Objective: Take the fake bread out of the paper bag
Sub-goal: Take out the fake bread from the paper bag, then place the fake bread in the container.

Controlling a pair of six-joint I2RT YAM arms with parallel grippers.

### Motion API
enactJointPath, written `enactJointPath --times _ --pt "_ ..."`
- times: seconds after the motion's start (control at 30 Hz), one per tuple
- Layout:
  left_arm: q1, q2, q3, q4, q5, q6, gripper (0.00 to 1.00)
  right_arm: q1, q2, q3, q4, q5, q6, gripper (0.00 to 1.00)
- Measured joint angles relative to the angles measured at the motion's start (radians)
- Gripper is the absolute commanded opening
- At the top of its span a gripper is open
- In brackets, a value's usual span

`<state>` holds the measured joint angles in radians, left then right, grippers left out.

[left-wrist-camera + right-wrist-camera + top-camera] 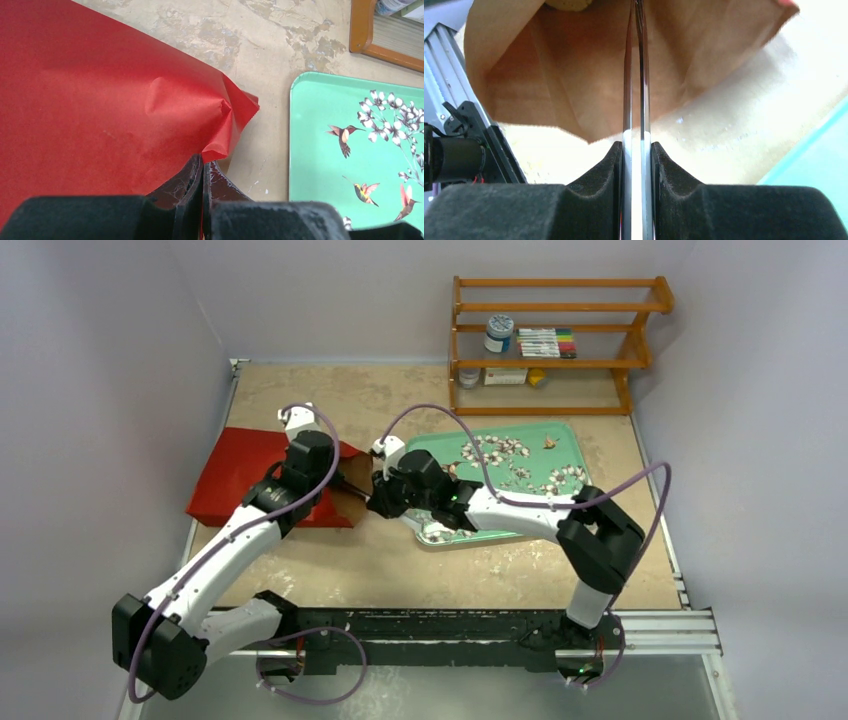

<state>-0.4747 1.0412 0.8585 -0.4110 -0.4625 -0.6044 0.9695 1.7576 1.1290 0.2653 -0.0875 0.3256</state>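
Note:
The paper bag (245, 475) lies on its side at the left, red outside, its mouth facing right. My left gripper (335, 482) is shut on the bag's upper mouth edge; the left wrist view shows its tips (203, 162) pinching the red paper (100, 100). My right gripper (380, 495) is shut on metal tongs (636, 75) that reach into the bag's brown inside (574, 75). A small golden-brown bit of fake bread (569, 4) shows deep in the bag, left of the tongs' tips. The rest of the bread is hidden.
A green floral tray (560, 440) lies right of the bag's mouth and also shows in the left wrist view (320, 150). A wooden shelf (555, 340) with jars and markers stands at the back. A metal rail (650, 630) runs along the near edge.

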Motion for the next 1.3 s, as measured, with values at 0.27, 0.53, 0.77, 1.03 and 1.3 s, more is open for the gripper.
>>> enactJointPath --times 0.27,0.53,0.77,1.03,1.3 --pt "0.0 0.078 0.016 0.056 0.003 0.017 0.0 0.0 -0.132 -0.133 -0.064 0.058 0.01 0.1" --pt "0.0 0.106 0.017 0.098 0.012 0.021 0.0 0.0 -0.338 -0.203 -0.214 0.175 0.063 0.1" --pt "0.0 0.106 0.003 0.149 0.025 0.013 0.0 0.0 -0.491 -0.202 -0.325 0.328 0.124 0.1" --pt "0.0 0.147 -0.012 0.194 0.045 0.012 0.0 0.0 -0.619 -0.202 -0.484 0.452 0.199 0.09" --pt "0.0 0.215 -0.012 0.231 0.079 0.012 0.0 0.001 -0.692 -0.149 -0.624 0.594 0.255 0.09"
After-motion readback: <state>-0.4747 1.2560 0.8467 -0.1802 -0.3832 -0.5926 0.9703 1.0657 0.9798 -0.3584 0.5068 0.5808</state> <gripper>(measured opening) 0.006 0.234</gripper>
